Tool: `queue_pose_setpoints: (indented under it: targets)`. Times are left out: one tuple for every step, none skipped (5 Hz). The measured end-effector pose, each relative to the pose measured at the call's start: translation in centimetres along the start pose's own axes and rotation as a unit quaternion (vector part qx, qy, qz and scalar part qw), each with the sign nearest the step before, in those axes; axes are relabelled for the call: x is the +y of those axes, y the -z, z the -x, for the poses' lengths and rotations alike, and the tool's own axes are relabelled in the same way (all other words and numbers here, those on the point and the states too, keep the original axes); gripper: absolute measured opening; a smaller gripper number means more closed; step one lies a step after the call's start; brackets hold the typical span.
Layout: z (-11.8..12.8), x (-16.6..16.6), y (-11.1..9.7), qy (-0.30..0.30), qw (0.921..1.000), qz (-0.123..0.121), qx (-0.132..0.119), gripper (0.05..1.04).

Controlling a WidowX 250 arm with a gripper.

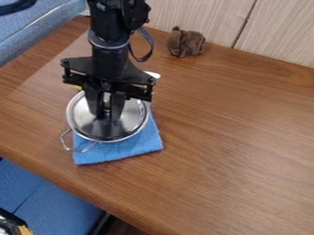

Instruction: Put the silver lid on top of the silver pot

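At nine o'clock in my camera view, the round silver lid [133,120] gleams, bright-rimmed with dark reflections, beneath my gripper [107,117]; I can't tell whether the jaws clamp it.

End effector [106,115] over the silver lid [133,118]

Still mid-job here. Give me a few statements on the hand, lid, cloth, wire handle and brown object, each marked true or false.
1. The hand is over the silver lid. True.
2. The cloth under the cookware is red. False: the cloth is blue.
3. A brown crumpled object lies near the wall panel. True.
4. The wire handle points toward the wall panel. False: the wire handle juts out at the lid's lower left.
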State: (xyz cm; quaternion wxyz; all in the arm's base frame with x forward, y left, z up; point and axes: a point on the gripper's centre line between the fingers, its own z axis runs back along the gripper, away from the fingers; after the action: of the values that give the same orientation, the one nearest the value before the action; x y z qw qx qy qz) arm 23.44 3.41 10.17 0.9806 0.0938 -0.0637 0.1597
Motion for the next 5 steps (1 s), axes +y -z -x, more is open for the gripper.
queue_pose_setpoints:
  targets:
    - [-0.2, 0.0, -0.1, 0.001, 1.0, 0.0, 0.002, 0.647]
    - [-0.3, -0.1, -0.3, 0.012, 0.9999, -0.009, -0.004, 0.937]
    - [-0.9, -0.6, -1.6, 0.013, 0.9996, -0.003, -0.023, 1.008]
    - [-1.4, -0.9, -3.7, 0.012, 0.9985, -0.002, -0.054, 1.003]
    - [-1.8, -0.4, -5.7, 0.008, 0.9962, -0.001, -0.086, 1.0]
